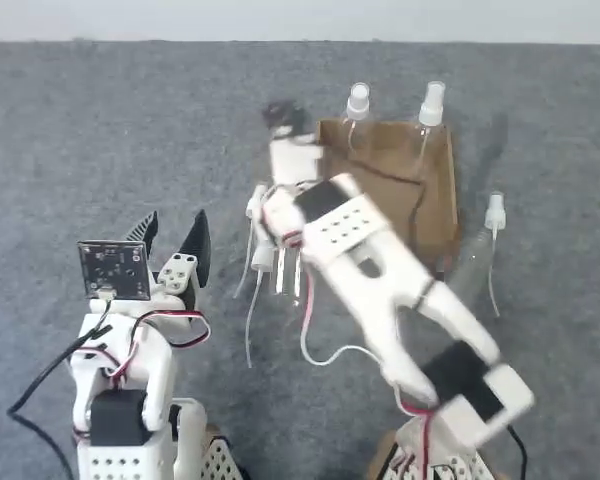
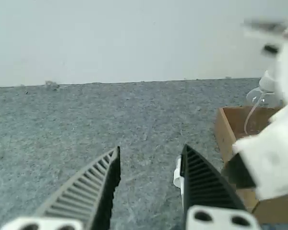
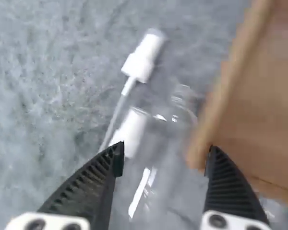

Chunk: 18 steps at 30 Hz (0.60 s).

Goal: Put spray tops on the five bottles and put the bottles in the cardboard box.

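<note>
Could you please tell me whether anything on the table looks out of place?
Yes. Loose spray tops lie on the grey mat beside the cardboard box, near the open right gripper, their tubes bare. One capped bottle sits outside the box, on its other side.

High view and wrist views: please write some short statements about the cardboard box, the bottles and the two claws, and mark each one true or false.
1. Two clear plastic bottles with white spray tops stand in the brown cardboard box. True.
2. The left claw is shut on a spray top. False: it is open and holds nothing.
3. The right claw is open over loose white spray tops lying beside the box. True.
4. The box sits on bare wood. False: it sits on grey carpet.
</note>
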{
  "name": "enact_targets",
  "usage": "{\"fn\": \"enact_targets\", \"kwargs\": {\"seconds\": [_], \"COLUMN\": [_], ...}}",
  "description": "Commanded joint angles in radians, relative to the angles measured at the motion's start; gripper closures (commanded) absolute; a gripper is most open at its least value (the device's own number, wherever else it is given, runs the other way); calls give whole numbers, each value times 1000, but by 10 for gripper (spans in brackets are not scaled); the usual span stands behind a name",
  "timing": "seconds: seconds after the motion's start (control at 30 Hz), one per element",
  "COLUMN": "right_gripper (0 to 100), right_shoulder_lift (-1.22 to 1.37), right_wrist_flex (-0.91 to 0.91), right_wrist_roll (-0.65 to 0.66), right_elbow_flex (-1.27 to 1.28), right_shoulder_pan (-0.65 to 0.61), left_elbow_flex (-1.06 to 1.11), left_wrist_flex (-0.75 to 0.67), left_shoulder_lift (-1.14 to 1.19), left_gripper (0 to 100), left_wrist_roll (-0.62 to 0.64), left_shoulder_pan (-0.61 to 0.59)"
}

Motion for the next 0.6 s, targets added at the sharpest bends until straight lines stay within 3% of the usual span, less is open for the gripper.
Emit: {"fn": "enact_targets", "kwargs": {"seconds": [0.0,0.23,0.4,0.57], "right_gripper": [771,771,769,768], "right_shoulder_lift": [-183,-398,-498,-489], "right_wrist_flex": [165,461,539,450], "right_wrist_roll": [100,327,473,577], "right_elbow_flex": [-100,-98,-98,-94], "right_shoulder_pan": [45,188,499,823], "left_elbow_flex": [-47,-45,-45,-45], "left_wrist_flex": [2,2,0,0], "left_shoulder_lift": [-12,-12,-12,-12], "left_gripper": [817,817,816,816], "left_wrist_roll": [12,12,12,12], "left_shoulder_pan": [-2,3,3,3]}}
